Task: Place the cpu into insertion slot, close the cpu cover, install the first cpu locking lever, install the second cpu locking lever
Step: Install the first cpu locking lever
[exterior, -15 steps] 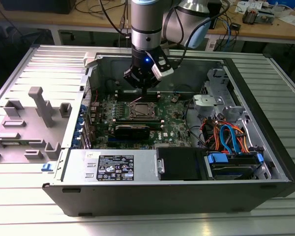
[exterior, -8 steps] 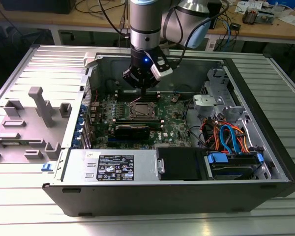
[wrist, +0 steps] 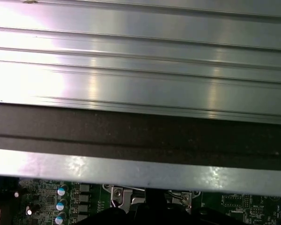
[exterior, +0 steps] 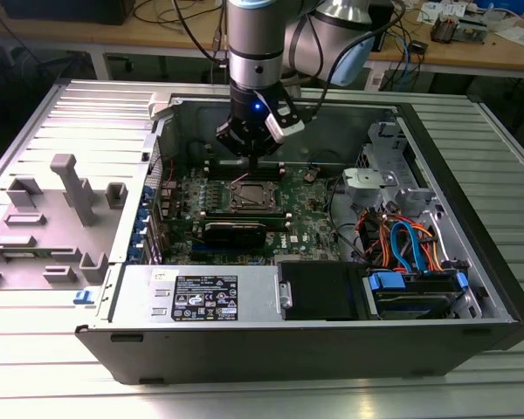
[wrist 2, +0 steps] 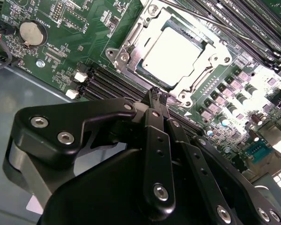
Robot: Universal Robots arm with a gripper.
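In the second wrist view the cpu (wrist 2: 173,54) lies flat in the insertion slot (wrist 2: 120,57), its dull silver top showing. The cpu cover (wrist 2: 203,78) is down around it as a grey metal frame. A thin lever rod (wrist 2: 225,28) runs past the far side of the socket, standing clear of the frame. My gripper (wrist 2: 157,93) hovers just beside the socket's near edge, fingers pressed together with nothing seen between them. In the exterior view the gripper (exterior: 253,155) hangs over the socket (exterior: 249,195) inside the open computer case.
Black memory slots (wrist 2: 107,84) flank the socket, and a coin battery (wrist 2: 30,33) sits on the board. A drive cage with coloured cables (exterior: 402,244) fills the exterior view's right, a power supply (exterior: 201,292) the front. Grey fixtures (exterior: 70,188) stand outside the case.
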